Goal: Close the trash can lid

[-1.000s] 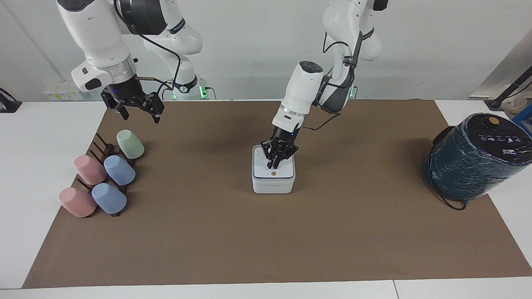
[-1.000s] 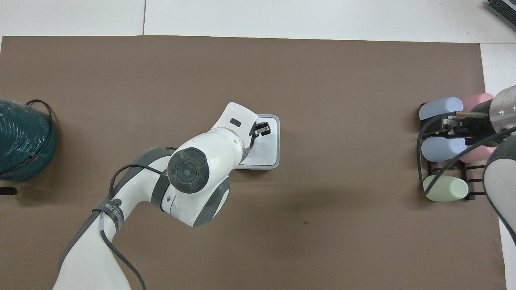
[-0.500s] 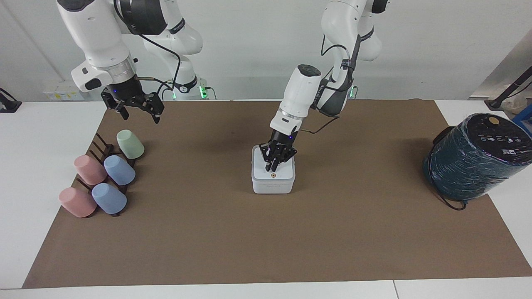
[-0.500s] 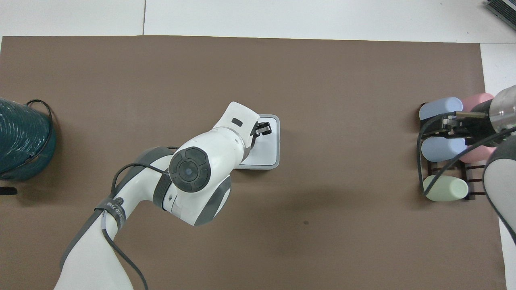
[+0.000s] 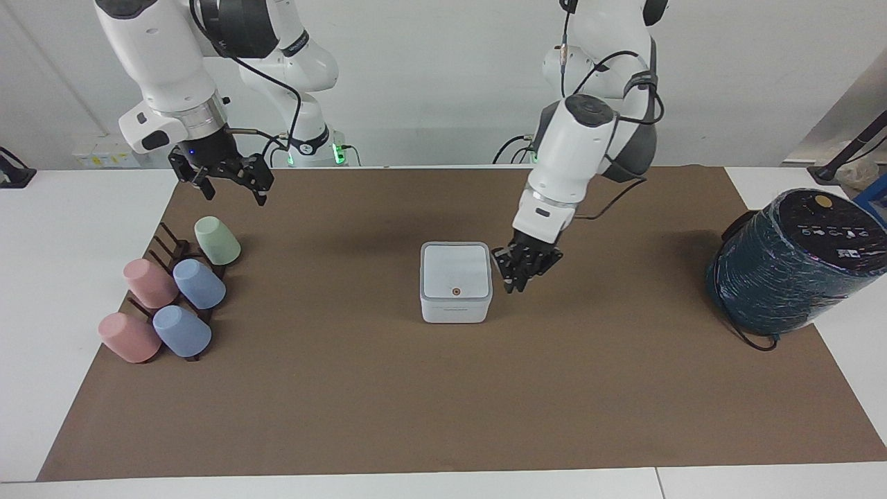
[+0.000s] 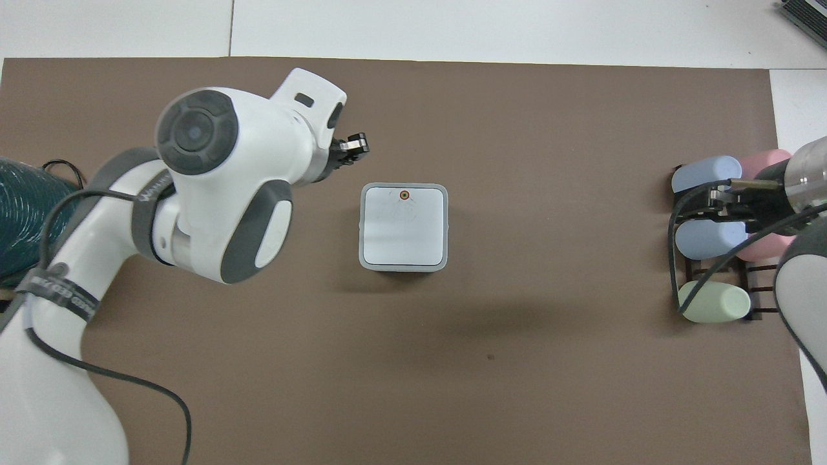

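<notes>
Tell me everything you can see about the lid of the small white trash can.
The lid is a square white panel with rounded corners, plastic by its look, with a small orange dot near the edge farthest from the robots. It lies flat and shut on the trash can, mid-mat. Nothing touches it: the left gripper hangs beside the can, toward the left arm's end.

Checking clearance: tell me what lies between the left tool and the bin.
Only bare brown mat; the facing view shows the left tool just beside the bin.
</notes>
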